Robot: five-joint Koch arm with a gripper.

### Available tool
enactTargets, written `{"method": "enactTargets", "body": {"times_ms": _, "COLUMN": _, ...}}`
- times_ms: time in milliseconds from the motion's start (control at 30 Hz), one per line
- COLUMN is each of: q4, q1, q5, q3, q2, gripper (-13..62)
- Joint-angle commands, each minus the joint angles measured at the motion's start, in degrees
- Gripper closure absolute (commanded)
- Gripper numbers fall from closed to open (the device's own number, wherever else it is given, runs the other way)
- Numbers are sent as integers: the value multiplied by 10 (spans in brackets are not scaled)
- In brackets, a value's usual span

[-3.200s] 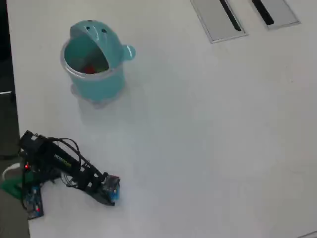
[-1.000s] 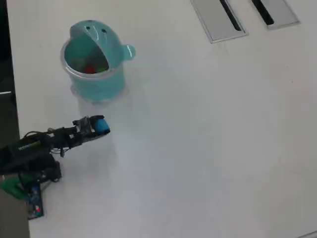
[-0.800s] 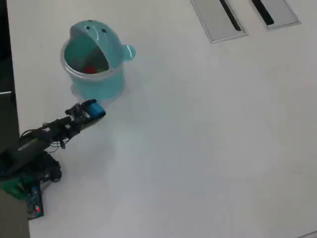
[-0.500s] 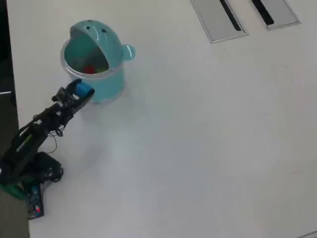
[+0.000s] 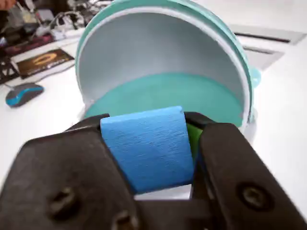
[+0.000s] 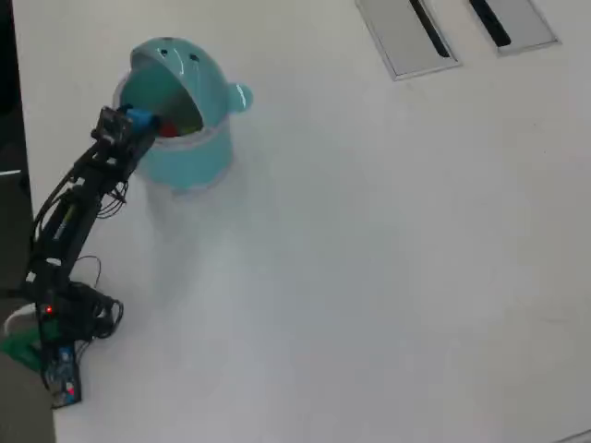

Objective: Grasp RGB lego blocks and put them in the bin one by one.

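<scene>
In the overhead view the arm (image 6: 69, 217) reaches up from the table's left edge, and its pincer (image 6: 132, 121) hangs over the near rim of the teal bin (image 6: 189, 157). The pincer is clamped on the blue block (image 5: 146, 146) — black jaws pressing both its sides. Just beyond it a red block (image 6: 167, 128) lies inside the bin. Far right of the pincer sit two grey panels (image 6: 397, 37).

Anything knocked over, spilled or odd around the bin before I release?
Nothing stands out. The bin stands upright on the table, and no blocks lie loose outside it. The gripper holds the blue block at the near left edge of the bin's opening. A red block already lies inside.
</scene>
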State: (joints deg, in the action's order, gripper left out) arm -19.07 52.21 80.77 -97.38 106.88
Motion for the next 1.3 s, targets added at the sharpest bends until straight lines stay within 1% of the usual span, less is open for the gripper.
{"method": "enactTargets", "body": {"times_ms": 0, "q4": 42, "q1": 5, "q5": 1, "q3": 68, "q2": -18, "gripper": 378}}
{"method": "enactTargets", "body": {"times_ms": 33, "q4": 48, "q1": 5, "q5": 1, "q3": 71, "q2": -25, "gripper": 378}}
{"method": "enactTargets", "body": {"times_ms": 67, "q4": 59, "q1": 10, "q5": 1, "q3": 93, "q2": -60, "gripper": 378}}
{"method": "enactTargets", "body": {"times_ms": 133, "q4": 64, "q1": 15, "q5": 1, "q3": 127, "q2": -94, "gripper": 378}}
{"method": "enactTargets", "body": {"times_ms": 300, "q4": 65, "q1": 23, "q5": 6, "q3": 197, "q2": -158, "gripper": 377}}
{"method": "enactTargets", "body": {"times_ms": 433, "q4": 80, "q1": 32, "q5": 36, "q3": 204, "q2": -180, "gripper": 371}}
{"method": "enactTargets", "body": {"times_ms": 467, "q4": 81, "q1": 33, "q5": 56, "q3": 204, "q2": -185, "gripper": 325}}
{"method": "enactTargets", "body": {"times_ms": 500, "q4": 81, "q1": 33, "q5": 75, "q3": 205, "q2": -186, "gripper": 296}}
{"method": "enactTargets", "body": {"times_ms": 567, "q4": 80, "q1": 33, "q5": 132, "q3": 205, "q2": -186, "gripper": 294}}
{"method": "enactTargets", "body": {"times_ms": 600, "q4": 80, "q1": 32, "q5": 149, "q3": 207, "q2": -186, "gripper": 249}}
{"method": "enactTargets", "body": {"times_ms": 633, "q4": 80, "q1": 31, "q5": 157, "q3": 209, "q2": -186, "gripper": 232}}
{"method": "enactTargets", "body": {"times_ms": 867, "q4": 81, "q1": 31, "q5": 169, "q3": 220, "q2": -175, "gripper": 232}}
{"method": "enactTargets", "body": {"times_ms": 967, "q4": 82, "q1": 30, "q5": 144, "q3": 217, "q2": -163, "gripper": 232}}
{"method": "enactTargets", "body": {"times_ms": 1267, "q4": 99, "q1": 1, "q5": 88, "q3": 143, "q2": -76, "gripper": 236}}
